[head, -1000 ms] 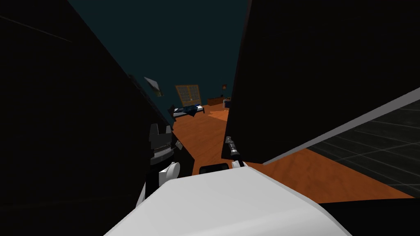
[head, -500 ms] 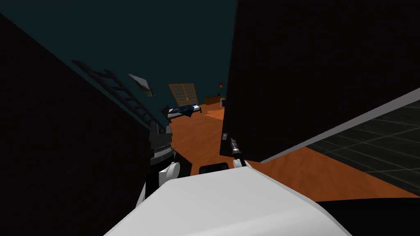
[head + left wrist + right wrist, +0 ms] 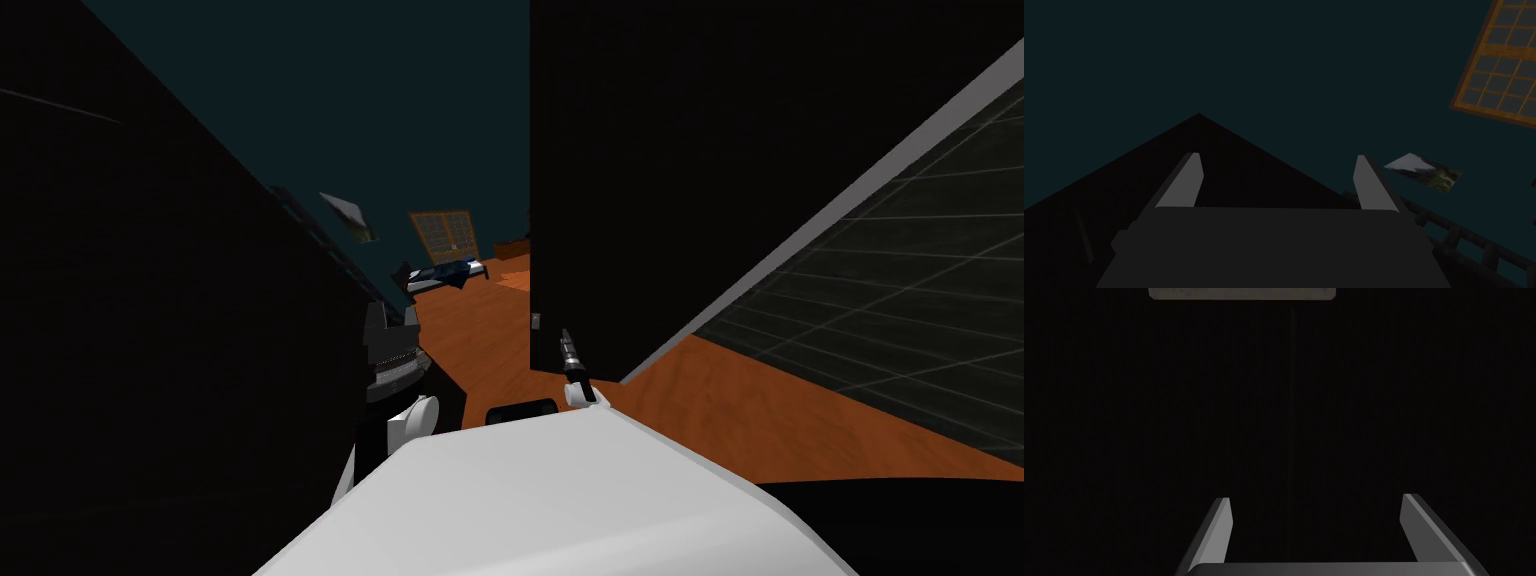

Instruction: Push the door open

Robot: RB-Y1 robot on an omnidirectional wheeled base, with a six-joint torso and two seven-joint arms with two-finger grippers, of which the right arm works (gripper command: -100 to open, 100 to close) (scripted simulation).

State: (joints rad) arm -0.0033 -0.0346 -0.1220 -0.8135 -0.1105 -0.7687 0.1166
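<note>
Door (image 3: 700,200): a broad black slab right of centre, standing partway open. Its free edge is upright, just left of the right tool (image 3: 567,346). A small grey plate (image 3: 535,320) sits low on that edge.

The door's bottom edge meets the orange floor (image 3: 480,340). It runs right to a grey strip (image 3: 830,215) that slants up toward the far right. Beyond the strip stands a dark tiled wall (image 3: 900,330).

Right tool: released, blades apart, nothing between them. The right wrist view faces a flat black surface close ahead, which the head view shows to be the door face. A pale grey block (image 3: 1241,293) sits on that surface beyond the blade tips. Cannot tell whether the tool touches the door.

Left tool (image 3: 1278,156): released and empty, raised close beside the dark wall (image 3: 150,300) on the left.

Open room: a lane of orange floor runs between the left wall and the door's free edge, from the tools to the far room. More orange floor lies on the near right, between the door's foot and the tiled wall.

Far end:
- A bed (image 3: 445,272) with a dark blue cover.
- A wood-framed gridded window (image 3: 445,235) on the teal wall (image 3: 400,100).
- A picture (image 3: 350,215) up on the left.
- A dark ladder-like rail (image 3: 1464,240) below the picture.
</note>
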